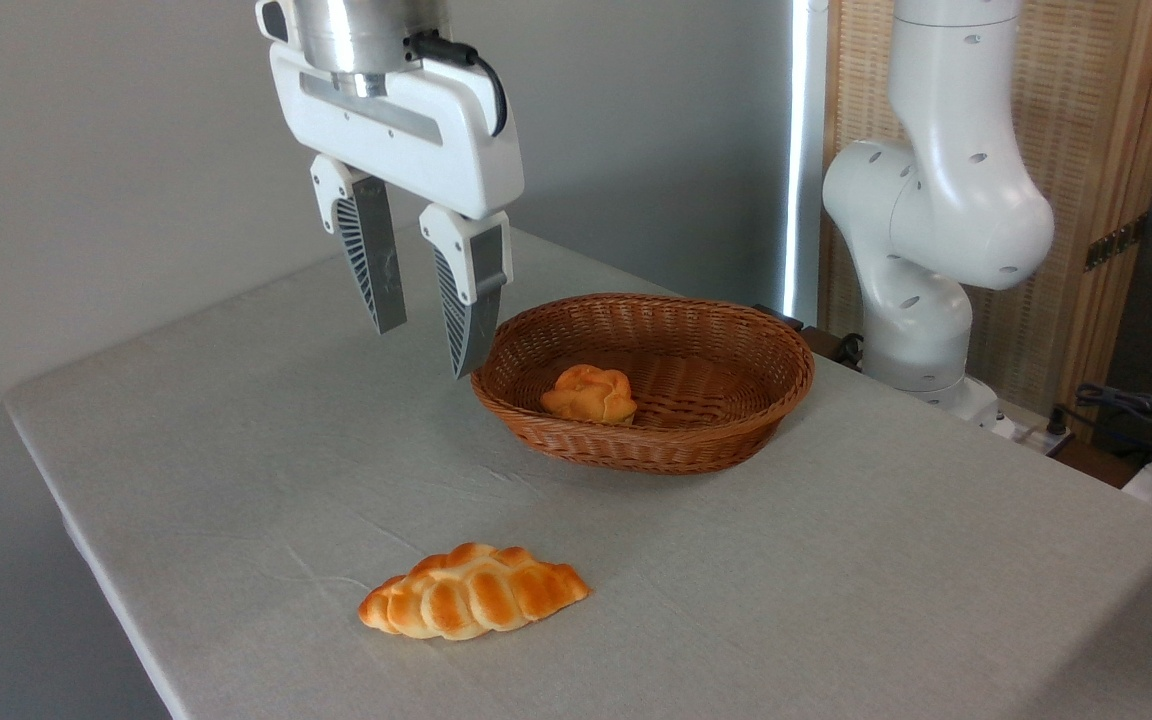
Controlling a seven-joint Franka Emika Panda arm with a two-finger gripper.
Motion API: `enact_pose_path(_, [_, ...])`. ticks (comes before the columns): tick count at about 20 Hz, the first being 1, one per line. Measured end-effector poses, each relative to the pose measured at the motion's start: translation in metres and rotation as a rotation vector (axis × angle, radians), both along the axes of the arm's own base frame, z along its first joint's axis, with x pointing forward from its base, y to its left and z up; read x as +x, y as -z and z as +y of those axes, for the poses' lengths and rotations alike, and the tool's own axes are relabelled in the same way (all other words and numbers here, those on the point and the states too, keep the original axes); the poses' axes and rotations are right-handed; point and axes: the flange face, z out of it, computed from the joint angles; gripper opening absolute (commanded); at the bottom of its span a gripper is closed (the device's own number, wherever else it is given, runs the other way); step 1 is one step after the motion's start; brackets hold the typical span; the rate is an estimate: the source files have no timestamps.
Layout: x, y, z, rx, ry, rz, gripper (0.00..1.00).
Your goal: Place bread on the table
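The bread (pixel 474 591), an elongated braided loaf, is laid flat on the table (pixel 236 430) near the front edge. It is coloured golden-orange with pale cream creases between the plaits, and both ends are tapered to points. Its long axis is set roughly left to right, the right end slightly farther back. The table is covered by a light grey, faintly wrinkled cloth.

You've got one fixed view here, set off the table's (pixel 836 600) near corner and a bit above its top, looking down and across toward the wall (pixel 136 150). It sits close: the gripper (pixel 426 345) fills the upper left, and the arm's base (pixel 921 330) stands far right.
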Motion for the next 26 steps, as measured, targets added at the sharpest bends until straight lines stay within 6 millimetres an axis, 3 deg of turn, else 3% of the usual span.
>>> enact_pose_path(6, [-0.003, 0.001, -0.013, 0.004, 0.035, 0.017, 1.00])
enact_pose_path(12, [-0.007, -0.003, 0.005, 0.006, 0.052, 0.019, 1.00])
enact_pose_path(26, [-0.007, -0.004, 0.009, 0.008, 0.053, 0.018, 1.00])
